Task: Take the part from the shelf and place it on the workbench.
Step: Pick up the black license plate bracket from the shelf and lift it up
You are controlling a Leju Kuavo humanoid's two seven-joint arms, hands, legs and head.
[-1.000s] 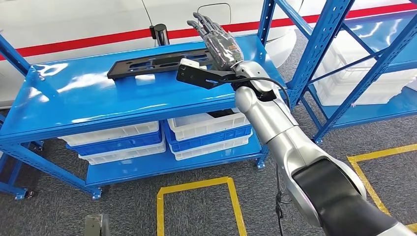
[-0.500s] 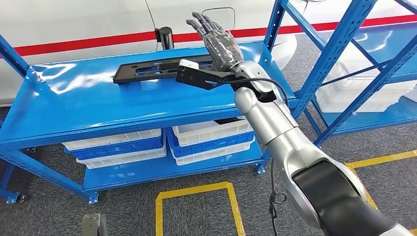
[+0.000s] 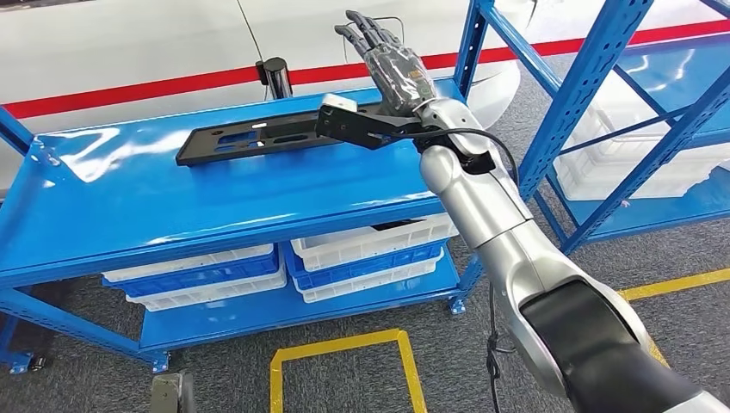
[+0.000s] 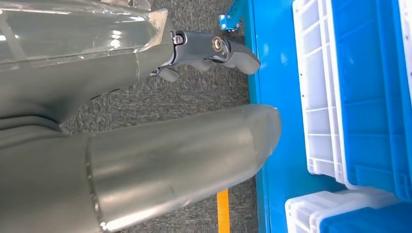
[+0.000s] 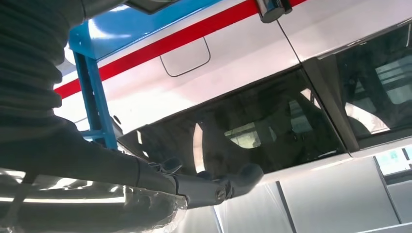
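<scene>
Part [image 3: 258, 138], a long flat black piece with slots, lies on the top of the blue shelf [image 3: 103, 215], toward its far edge, running from mid-left across to the right, where its right end passes behind the black wrist camera mount. Nearest in the head view is the floor, grey carpet with a yellow line [image 3: 344, 344] forming a box in front of the shelf. The silver right arm rises from the lower right corner and crosses above the shelf's right near edge. Under the top, white and blue bins [image 3: 366, 249] sit on the lower level, set back, with a bare blue strip of it in front of them. The near half of the shelf top is bare blue surface, with wide room left of the arm. The right hand [image 3: 392, 60] is raised above the far right part of the top, over the part's right end, fingers straight, spread a little and pointing away, holding nothing; whether it touches the part cannot be told. To the right stands a second blue rack [image 3: 594, 77] with white bins, a strip of carpet between it and the shelf. Beyond the far edge is a white car [image 3: 129, 43] with a red stripe. The left hand [image 4: 214, 48], in the left wrist view, hangs by the bins with fingers curled loosely, holding nothing.
</scene>
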